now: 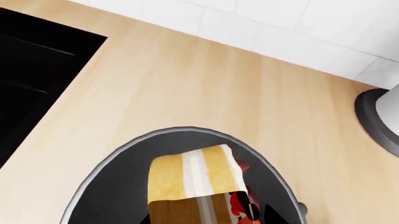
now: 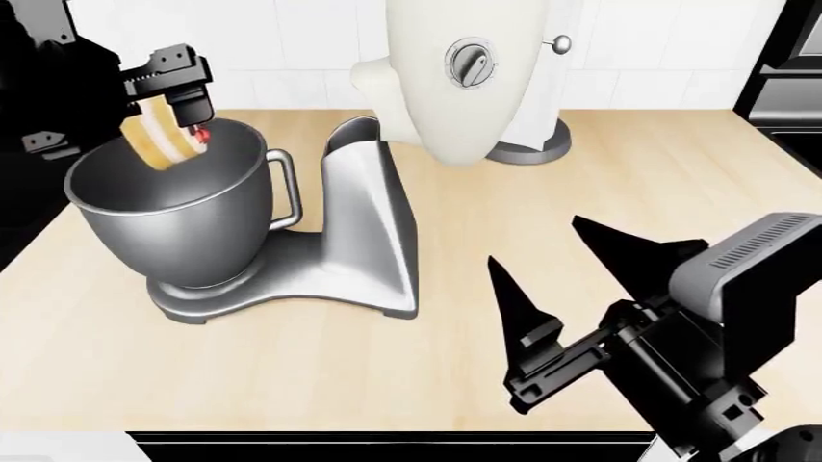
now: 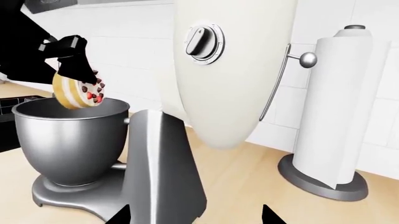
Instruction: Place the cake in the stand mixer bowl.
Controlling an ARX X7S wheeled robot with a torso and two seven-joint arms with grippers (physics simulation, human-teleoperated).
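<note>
Cake [image 2: 157, 142]: tipped on its side, clamped in left gripper [image 2: 169, 91], held over the open mouth of the stand mixer bowl [image 2: 173, 226]. Right gripper [image 2: 546, 279]: jaws spread wide, empty, low above wooden counter [image 2: 540, 212], well apart from the bowl.

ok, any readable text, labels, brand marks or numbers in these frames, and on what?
None readable in any view.
Mixer head dial: a knob with a pointer, no numbers or marks visible around it.
Stand mixer bowl and silver base: plain metal, no brand.
Paper towel roll: blank.
Cake in the left hand: no lettering.
</note>
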